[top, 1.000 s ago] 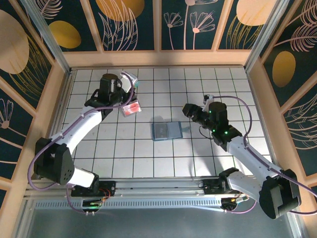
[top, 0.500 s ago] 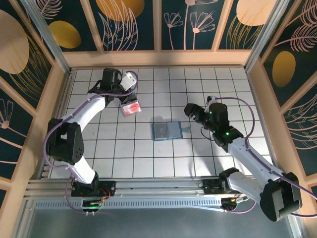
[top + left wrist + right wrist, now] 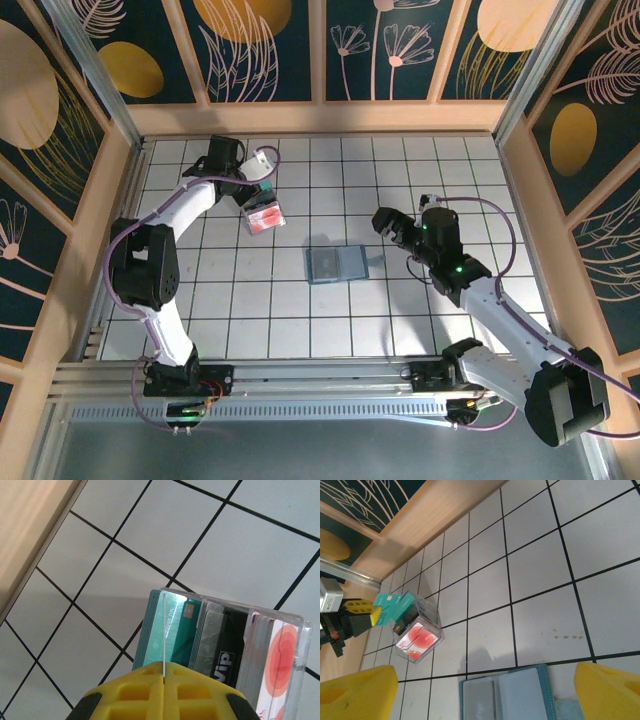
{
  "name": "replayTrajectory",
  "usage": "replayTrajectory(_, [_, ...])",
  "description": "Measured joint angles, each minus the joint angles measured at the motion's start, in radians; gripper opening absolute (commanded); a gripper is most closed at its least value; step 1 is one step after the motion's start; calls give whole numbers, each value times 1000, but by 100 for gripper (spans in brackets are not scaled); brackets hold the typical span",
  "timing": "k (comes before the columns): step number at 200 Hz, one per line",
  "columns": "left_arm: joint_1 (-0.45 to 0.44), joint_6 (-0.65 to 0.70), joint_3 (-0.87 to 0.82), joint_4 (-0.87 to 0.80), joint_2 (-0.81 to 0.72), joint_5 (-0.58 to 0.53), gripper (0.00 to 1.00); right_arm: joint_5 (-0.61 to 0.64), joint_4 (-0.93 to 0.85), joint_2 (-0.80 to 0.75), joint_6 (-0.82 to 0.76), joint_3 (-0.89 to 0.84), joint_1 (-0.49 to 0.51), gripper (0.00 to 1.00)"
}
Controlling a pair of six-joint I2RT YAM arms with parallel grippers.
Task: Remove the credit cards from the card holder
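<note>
late stage: cards [image 3: 220, 645] in a box [image 3: 417, 630], holder [image 3: 335, 264] open mid-table.
left gripper [image 3: 163, 670] pinches a teal card [image 3: 387, 603] over the box; right gripper [image 3: 385, 222] spreads its jaws near the holder, whose pockets look empty.

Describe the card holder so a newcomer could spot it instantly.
On the white tiled table, look near the middle. The card holder lies there flat and open. Unlike the clear box farther back-left, it is a blue-grey bifold with a teal edge.
</note>
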Motion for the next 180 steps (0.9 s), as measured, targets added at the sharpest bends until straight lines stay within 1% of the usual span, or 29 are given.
replayTrajectory(80, [6,52,79,-51,73,-2,0,14,-23,0,2,13,0,93])
replayTrajectory(180, [7,56,107,-89,144,24,0,29,-24,0,2,13,0,93])
